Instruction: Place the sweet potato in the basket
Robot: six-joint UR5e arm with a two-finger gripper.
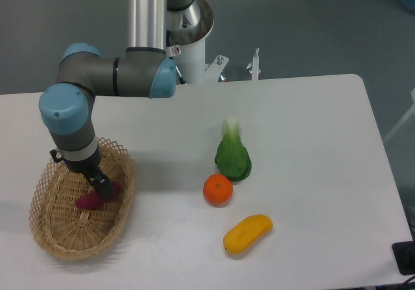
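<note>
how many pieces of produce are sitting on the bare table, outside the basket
3: the green vegetable mid-table, the orange just in front of it, the yellow-orange fruit nearest the front edge.

One basket [65, 235], one sweet potato [91, 199], one orange [218, 189], one yellow fruit [248, 233], one green vegetable [233, 157].

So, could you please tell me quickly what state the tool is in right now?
Tool: down inside the basket, at the sweet potato; it is set to open.
</note>
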